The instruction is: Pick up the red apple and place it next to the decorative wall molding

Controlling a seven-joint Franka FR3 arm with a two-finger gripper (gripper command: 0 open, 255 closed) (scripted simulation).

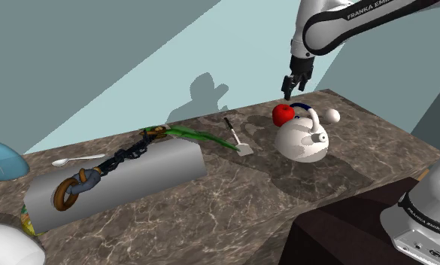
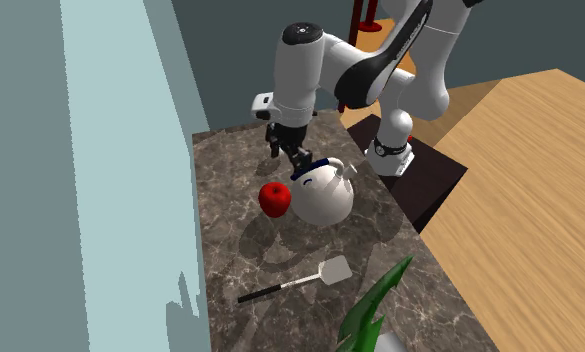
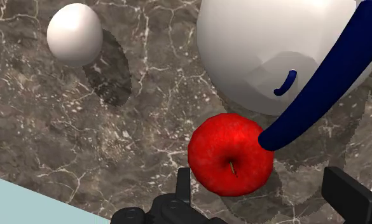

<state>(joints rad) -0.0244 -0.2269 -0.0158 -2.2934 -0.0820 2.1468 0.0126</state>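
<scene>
A red apple rests on the dark marble counter, tight against a white teapot with a dark blue handle. My black gripper hangs open a little above the apple, not touching it. In the wrist view the apple lies between the fingers, nearer to one fingertip than to the other. The pale blue wall runs along the counter's far edge, close behind the apple.
A small white egg-shaped object sits beside the teapot. A spatula, a green-bladed sword with a dark hilt, a grey cylinder under it, a spoon and a blue bowl lie along the counter.
</scene>
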